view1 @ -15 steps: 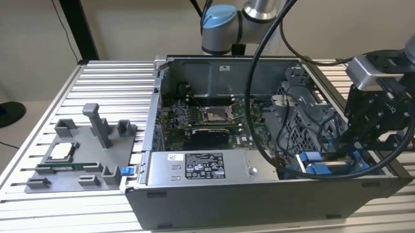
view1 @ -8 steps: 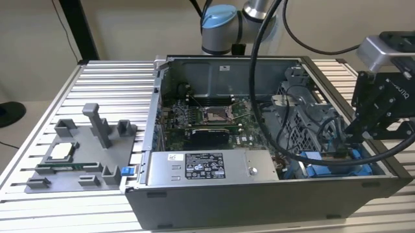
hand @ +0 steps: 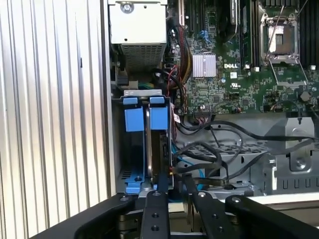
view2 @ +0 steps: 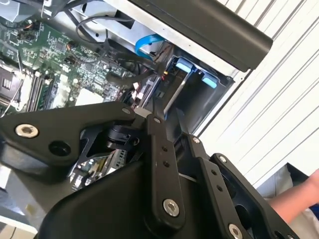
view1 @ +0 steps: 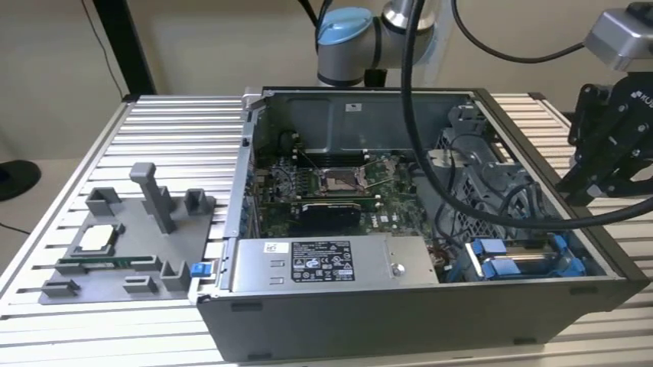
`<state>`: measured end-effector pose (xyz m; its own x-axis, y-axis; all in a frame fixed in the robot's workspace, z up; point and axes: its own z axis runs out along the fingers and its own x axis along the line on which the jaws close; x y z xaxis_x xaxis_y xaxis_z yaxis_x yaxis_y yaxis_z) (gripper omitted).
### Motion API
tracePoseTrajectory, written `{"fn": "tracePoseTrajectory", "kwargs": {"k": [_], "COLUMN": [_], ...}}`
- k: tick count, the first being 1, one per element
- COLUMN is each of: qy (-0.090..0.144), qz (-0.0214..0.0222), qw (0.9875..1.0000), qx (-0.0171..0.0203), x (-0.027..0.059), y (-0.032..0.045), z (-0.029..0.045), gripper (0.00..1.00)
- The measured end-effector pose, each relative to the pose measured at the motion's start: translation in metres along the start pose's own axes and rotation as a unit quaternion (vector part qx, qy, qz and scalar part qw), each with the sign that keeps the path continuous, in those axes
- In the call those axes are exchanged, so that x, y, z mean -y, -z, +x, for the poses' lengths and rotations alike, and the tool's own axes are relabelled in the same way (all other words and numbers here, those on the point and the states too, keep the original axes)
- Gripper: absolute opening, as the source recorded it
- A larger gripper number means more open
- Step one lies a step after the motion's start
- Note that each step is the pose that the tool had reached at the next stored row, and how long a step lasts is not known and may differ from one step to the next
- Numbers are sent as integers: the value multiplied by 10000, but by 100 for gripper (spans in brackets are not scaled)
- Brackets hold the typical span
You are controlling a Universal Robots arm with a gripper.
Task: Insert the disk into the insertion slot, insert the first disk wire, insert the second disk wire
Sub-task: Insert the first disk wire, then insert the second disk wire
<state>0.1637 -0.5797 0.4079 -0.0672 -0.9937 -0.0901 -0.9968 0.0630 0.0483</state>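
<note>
Disk: the disk [hand: 160, 149] stands on edge inside the case [view1: 408, 321], down in the corner bay by the side wall; its blue frame tab faces the power-supply box [hand: 137, 22]; it looks seated to me, though how deep I cannot tell

Slot: the insertion slot [hand: 135, 154] is grey metal with blue fittings; a second blue tab sits just beside the disk's own; the lane next to the disk looks free

Wires: black cables [hand: 214, 149] loop just beside the bay; a light-blue cable [hand: 185, 162] runs near them; which of these are the disk wires I cannot tell

Gripper: the gripper [hand: 173, 188] hangs over the end of the bay, near the disk and the cables; in the exterior view it is up above the case wall on the exterior view's right; jaws: I cannot tell whether they are spread or pressed together

Step in hand: my guess is work at the disk's cable end, since the disk appears to be in place

Doing it well: I would keep the tool square to the disk's long edge; press along the bay, never across it; keep the cable loops clear so none gets pinched; go slowly, as the corner is crowded

Around: the motherboard [view1: 337, 180] lies further in; the ribbed table [view1: 173, 130] carries the case; what seems a person's arm [view2: 294, 199] is near the rig, so I would mind it
</note>
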Motion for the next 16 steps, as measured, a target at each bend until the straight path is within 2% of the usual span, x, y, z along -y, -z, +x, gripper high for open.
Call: {"fn": "tracePoseTrajectory", "kwargs": {"k": [16], "qy": [1], "qz": [-2], "qw": [10000], "qx": [-1], "x": [13], "y": [22], "z": [-7], "gripper": [100]}}
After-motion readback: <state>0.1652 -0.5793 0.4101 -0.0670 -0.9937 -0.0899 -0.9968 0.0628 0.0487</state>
